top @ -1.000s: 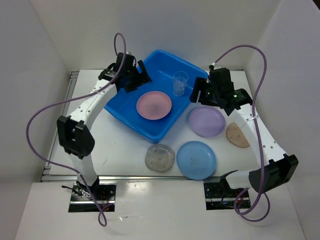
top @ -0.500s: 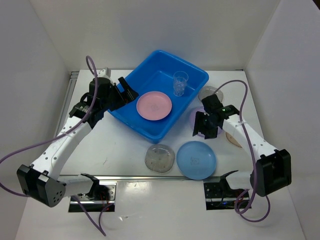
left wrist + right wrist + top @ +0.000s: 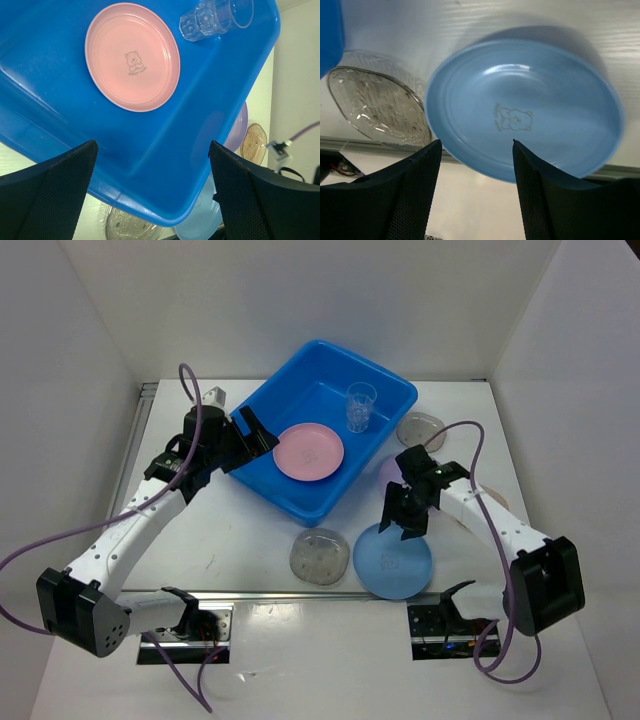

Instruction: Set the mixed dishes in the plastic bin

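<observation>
The blue plastic bin (image 3: 300, 400) holds a pink plate (image 3: 309, 452) and an upright clear ribbed cup (image 3: 360, 406). My left gripper (image 3: 255, 435) is open and empty at the bin's left rim; its wrist view looks down on the pink plate (image 3: 132, 56) and the cup (image 3: 215, 17). My right gripper (image 3: 402, 522) is open and empty, low over the far edge of the blue plate (image 3: 392, 560), which fills its wrist view (image 3: 525, 110). A speckled grey plate (image 3: 320, 555) lies left of the blue plate. The lavender plate (image 3: 385, 472) is mostly hidden behind my right arm.
A clear round dish (image 3: 420, 428) lies right of the bin. A tan plate (image 3: 252, 142) lies beside the lavender plate, mostly hidden under my right arm in the top view. White walls enclose the table on three sides. The near table edge runs just below the blue plate.
My right gripper has moved from beside the bin, over the lavender plate, down to the blue plate. My left arm moved along the bin's left rim toward the near table edge.
</observation>
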### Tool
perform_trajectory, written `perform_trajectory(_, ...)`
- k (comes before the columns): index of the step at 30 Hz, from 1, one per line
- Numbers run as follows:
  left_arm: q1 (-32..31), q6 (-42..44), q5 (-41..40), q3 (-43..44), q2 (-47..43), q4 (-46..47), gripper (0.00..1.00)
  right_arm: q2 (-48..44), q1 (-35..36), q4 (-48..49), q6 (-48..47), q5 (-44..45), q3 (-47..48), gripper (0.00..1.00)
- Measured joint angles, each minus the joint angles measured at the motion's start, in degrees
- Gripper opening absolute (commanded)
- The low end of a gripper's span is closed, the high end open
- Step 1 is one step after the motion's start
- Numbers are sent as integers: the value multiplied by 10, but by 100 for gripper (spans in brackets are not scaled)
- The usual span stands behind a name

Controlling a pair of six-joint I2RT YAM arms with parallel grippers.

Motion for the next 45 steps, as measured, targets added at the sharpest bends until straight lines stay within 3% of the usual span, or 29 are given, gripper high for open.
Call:
perform_trajectory(13, 0, 17, 4, 0, 0, 7, 100, 142, 61, 105, 26, -13, 70, 64)
perform_trajectory(27, 0, 29, -3, -5, 0, 7, 100, 159, 116, 116, 64, -10, 41, 63)
perform_trajectory(32, 0, 32, -8, -5, -1, 7, 100, 162, 121, 124, 76, -11, 23, 57)
perform_trajectory(40, 0, 32, -15, -5, -9, 6, 100, 193, 127, 142, 83, -9, 17, 56)
perform_trajectory(45, 0, 34, -24, -5, -10, 3, 100, 221, 134, 145, 83, 3, 23, 45)
